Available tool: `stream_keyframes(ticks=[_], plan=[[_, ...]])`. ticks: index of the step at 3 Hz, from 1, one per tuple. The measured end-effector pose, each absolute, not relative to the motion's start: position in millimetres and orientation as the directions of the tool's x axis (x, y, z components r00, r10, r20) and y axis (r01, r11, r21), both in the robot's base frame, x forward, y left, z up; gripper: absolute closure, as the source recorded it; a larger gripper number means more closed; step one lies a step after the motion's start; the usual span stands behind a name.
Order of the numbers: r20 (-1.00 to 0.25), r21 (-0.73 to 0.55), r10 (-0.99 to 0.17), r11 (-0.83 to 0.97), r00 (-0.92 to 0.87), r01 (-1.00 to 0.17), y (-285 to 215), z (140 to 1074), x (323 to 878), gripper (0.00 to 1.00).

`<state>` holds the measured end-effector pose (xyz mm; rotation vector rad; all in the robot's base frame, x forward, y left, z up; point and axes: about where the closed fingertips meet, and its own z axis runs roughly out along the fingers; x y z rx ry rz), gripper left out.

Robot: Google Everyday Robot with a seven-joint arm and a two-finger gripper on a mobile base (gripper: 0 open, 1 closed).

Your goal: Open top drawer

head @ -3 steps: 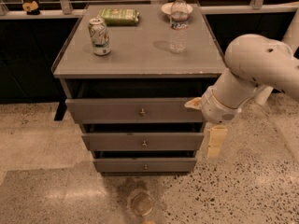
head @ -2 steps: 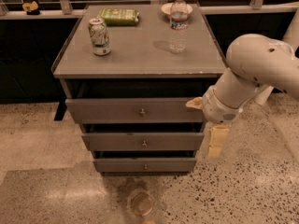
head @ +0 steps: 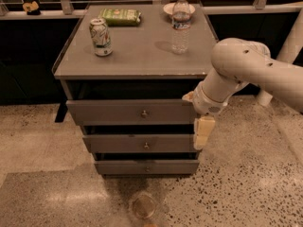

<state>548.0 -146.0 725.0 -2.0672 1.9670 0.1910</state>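
The top drawer (head: 113, 112) is the widest grey front of the cabinet, with a small round knob (head: 144, 113) at its centre. It stands out a little from the cabinet, with a dark gap above it. My gripper (head: 200, 122) is at the drawer's right end, to the right of the knob, hanging down over the right edge of the drawer fronts. The white arm (head: 246, 65) reaches in from the right and hides the drawer's right end.
Two narrower drawers (head: 142, 144) (head: 147, 166) sit below. On the cabinet top (head: 137, 56) stand a can (head: 100, 37), a water bottle (head: 180, 25), a green packet (head: 120, 16) and a small bowl (head: 168, 7). A round object (head: 143, 205) lies on the speckled floor in front.
The arm and gripper have shifted a little to the left, closer against the right end of the drawer fronts. The cabinet and the objects on top have not moved.
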Motion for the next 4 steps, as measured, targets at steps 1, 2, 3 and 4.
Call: stream_keyframes(ticks=[1, 2, 3, 4], plan=[[-0.286, -0.111, -0.956, -0.033, 0.064, -0.993, -145.9, 725.0, 548.0, 0.0], [-0.277, -0.098, -0.951, -0.114, 0.137, -0.989, -141.4, 715.7, 550.6, 0.0], [-0.223, -0.142, -0.946, -0.205, 0.233, -0.968, -127.9, 703.1, 553.1, 0.0], [-0.14, -0.23, -0.958, -0.216, 0.252, -0.949, -115.4, 689.4, 562.3, 0.0]])
